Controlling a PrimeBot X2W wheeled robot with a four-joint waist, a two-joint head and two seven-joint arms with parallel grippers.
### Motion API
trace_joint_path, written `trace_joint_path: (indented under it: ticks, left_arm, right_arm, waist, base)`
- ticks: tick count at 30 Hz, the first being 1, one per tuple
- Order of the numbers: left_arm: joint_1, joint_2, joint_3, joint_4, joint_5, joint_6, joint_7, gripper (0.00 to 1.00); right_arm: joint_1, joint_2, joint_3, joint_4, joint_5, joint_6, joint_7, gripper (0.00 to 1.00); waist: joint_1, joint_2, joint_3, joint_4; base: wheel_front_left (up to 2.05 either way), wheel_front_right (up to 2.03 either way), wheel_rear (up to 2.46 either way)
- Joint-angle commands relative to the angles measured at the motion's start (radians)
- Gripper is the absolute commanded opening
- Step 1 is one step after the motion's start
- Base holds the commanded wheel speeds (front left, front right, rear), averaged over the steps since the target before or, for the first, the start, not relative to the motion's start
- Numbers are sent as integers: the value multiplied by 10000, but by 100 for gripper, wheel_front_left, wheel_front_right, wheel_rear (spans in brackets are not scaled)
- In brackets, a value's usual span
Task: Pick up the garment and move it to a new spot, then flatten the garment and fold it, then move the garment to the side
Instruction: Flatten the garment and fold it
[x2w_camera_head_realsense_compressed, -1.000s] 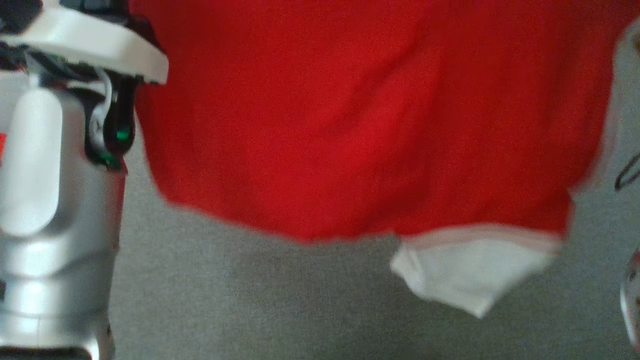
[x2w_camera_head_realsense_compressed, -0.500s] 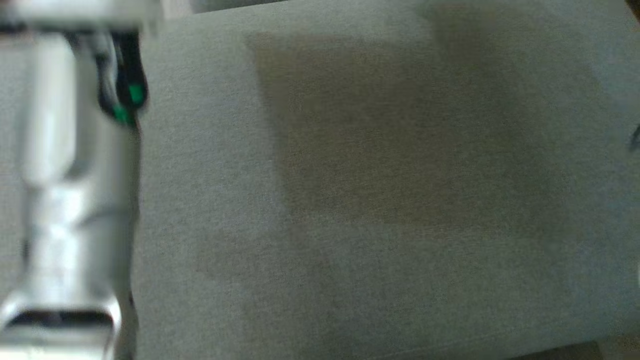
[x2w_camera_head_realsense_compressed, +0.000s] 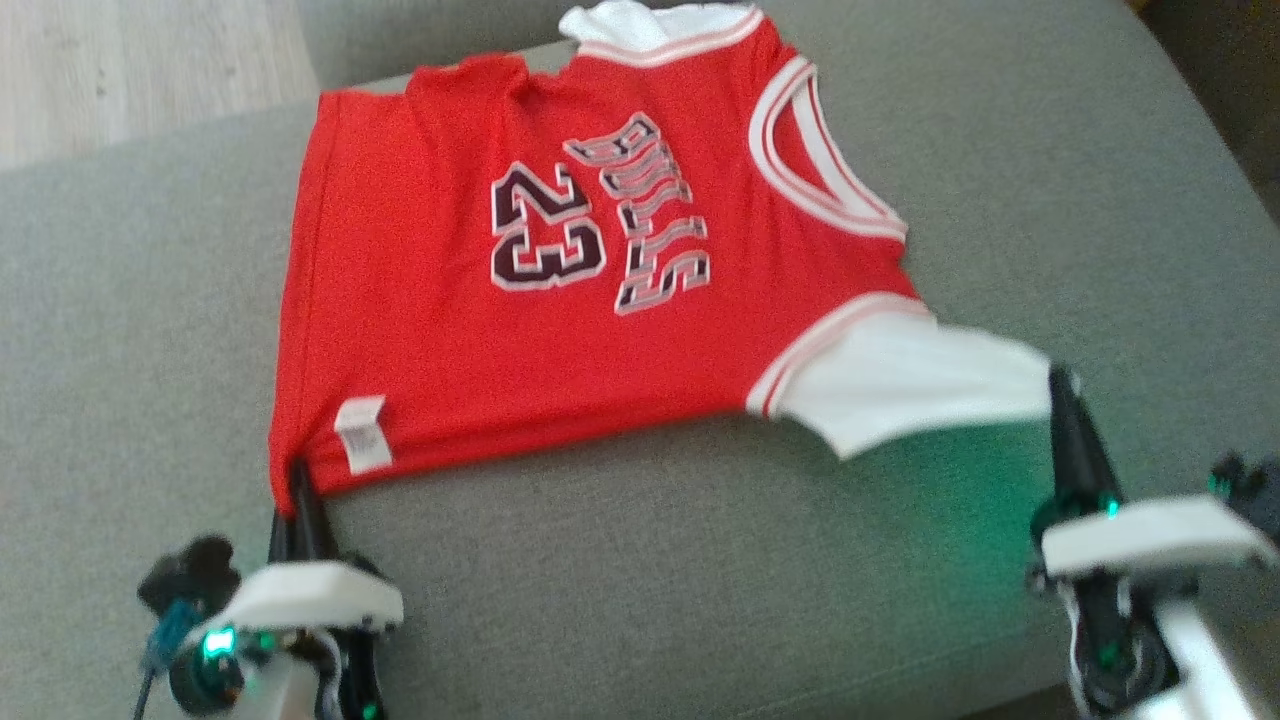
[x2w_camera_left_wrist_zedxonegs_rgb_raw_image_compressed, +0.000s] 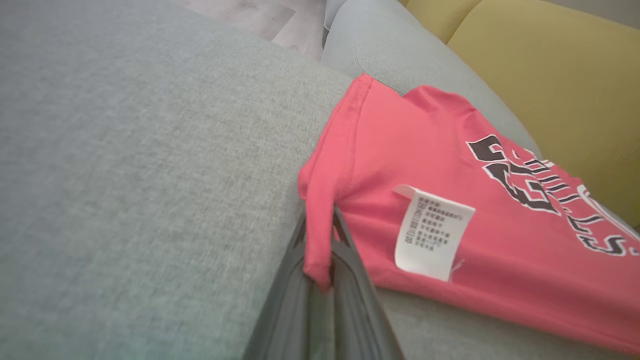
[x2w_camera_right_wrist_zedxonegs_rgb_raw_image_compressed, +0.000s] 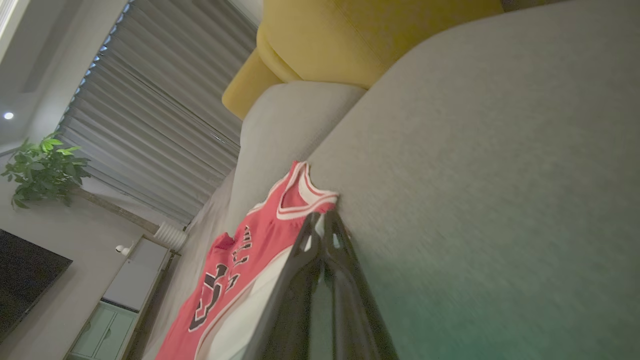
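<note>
Jersey (x2w_camera_head_realsense_compressed: 520, 330) is lying mostly flat, print up, on the grey sofa cushion (x2w_camera_head_realsense_compressed: 650, 560). L gripper (x2w_camera_head_realsense_compressed: 298, 478) is clamped on the hem corner right by the care tag (x2w_camera_head_realsense_compressed: 362, 433), and R gripper (x2w_camera_head_realsense_compressed: 1060, 395) is pinching the white sleeve (x2w_camera_head_realsense_compressed: 900, 385) edge. Gripping both near corners lets me tug the fabric taut, imo. It's the flattening step, fold not started yet.

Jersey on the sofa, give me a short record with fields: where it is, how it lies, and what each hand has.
item: red jersey, number 23
surface: grey sofa cushion
lay: spread mostly flat, print up
left hand: shut on the hem corner beside the care label
right hand: shut on the tip of the near white sleeve
fold: not yet done
</note>
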Motion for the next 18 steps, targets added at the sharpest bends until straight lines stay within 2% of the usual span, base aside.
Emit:
trace_joint_path:
  ticks: [1, 6, 12, 18]
  left_arm:
    - [595, 233, 416, -145, -412, -70, -42, 0]
    - [1978, 227, -358, -656, -854, -89, -45, 0]
    - [3208, 225, -874, -1515, -1142, 62, -46, 0]
    - [3782, 225, -1216, -2454, -993, 74, -46, 0]
  right_arm:
    - [190, -165, 140, -499, 74, 39, -129, 0]
    - [1655, -166, 381, -799, 148, 39, -38, 0]
    - [2951, -160, 62, -931, 208, 39, 136, 0]
    - [3678, -1, -423, -1574, 289, 39, 347, 0]
  waist:
    - [3, -1, -308, -103]
    - [3, -1, -965, -12]
    - [3, -1, -1583, 330]
    - [3, -1, -1690, 646]
  base:
    - [0, 0, 0]
    - [0, 0, 0]
    - [0, 0, 0]
    - [0, 0, 0]
